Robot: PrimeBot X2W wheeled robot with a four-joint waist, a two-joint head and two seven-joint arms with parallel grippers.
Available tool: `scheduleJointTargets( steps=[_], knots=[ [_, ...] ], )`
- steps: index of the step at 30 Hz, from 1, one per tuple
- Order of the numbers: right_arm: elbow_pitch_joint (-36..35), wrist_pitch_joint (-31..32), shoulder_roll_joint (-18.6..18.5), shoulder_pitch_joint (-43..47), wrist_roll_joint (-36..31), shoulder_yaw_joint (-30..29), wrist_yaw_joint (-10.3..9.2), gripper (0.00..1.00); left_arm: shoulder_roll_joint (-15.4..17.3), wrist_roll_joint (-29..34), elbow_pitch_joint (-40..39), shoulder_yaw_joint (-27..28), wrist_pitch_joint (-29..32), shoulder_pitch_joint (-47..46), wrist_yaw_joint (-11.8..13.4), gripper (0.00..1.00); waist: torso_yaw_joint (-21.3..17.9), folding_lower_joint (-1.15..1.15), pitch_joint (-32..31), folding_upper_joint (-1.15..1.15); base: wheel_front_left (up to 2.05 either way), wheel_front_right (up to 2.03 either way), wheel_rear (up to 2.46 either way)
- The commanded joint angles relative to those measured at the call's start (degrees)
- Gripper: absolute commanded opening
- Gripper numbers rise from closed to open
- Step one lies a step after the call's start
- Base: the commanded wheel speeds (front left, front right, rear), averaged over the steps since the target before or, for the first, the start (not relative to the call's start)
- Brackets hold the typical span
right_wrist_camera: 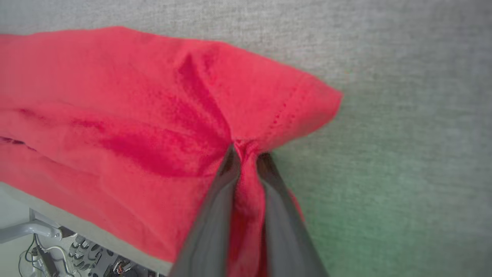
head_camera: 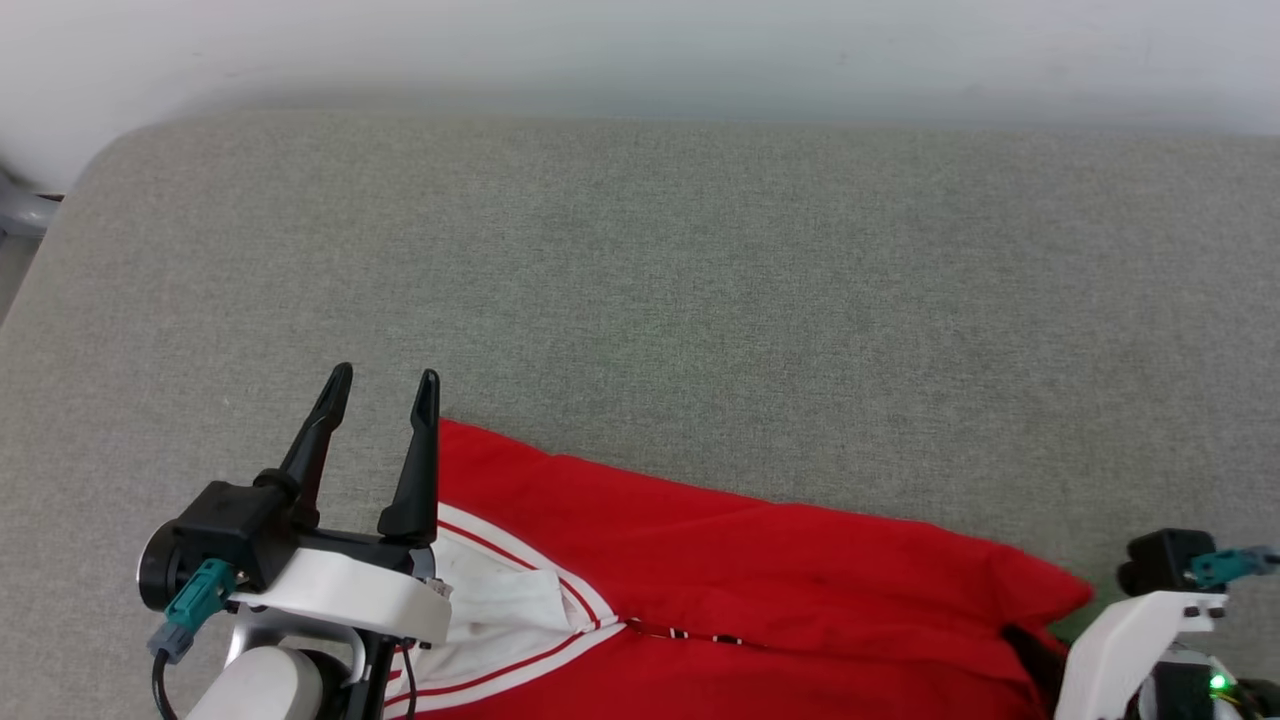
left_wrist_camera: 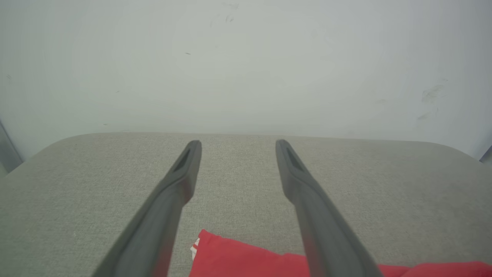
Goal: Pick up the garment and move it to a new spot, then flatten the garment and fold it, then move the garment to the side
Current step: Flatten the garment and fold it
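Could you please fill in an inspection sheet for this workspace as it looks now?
Surface: grey fabric table, rounded corners.
Job's things: red shirt at the near edge; white part with red stripes by the left claw.
Clutter: nothing seen.
Grippers: left claw open, holding nothing; right claw pinching a shirt fold.
Cables: teal plug and cable on the left wrist; loose wires below the table.
Surroundings: pale wall behind.

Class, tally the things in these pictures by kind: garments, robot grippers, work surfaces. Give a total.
Garments: 1, the bright red fabric shirt with white, red-striped trim
Robot grippers: 2, left gripper and right gripper
Work surfaces: 1, the grey cloth-covered table
Total: 4
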Motion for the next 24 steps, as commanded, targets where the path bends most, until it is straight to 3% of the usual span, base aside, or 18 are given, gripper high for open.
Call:
scheduleJointTargets(
  steps=[1, 14, 24],
  knots=[
    [1.8, 0.4, 1.3, 0.8, 0.4, 1.9, 0.17, 0.0, -0.3, 0.2, 0.4, 0.1, -0.4, 0.1, -0.2, 1.0, -0.3, 0.0, -0.4, 0.0, 0.0, 0.0, 0.0],
    [-3.9, -1.0, -2.0, 0.6, 5.0, -0.7, 0.09, 0.0, 0.2, 0.0, 2.3, -0.8, 0.3, 2.0, -0.5, 1.0, -1.5, 0.0, -5.2, 0.0, 0.0, 0.0, 0.0],
    [-3.3, 1.7, -4.0, 1.4, 8.4, -12.2, 0.07, 0.0, 0.4, -0.5, 1.6, -0.5, 0.5, 3.3, 0.4, 1.0, -2.4, 0.0, -6.7, 0.0, 0.0, 0.0, 0.0]
  ],
)
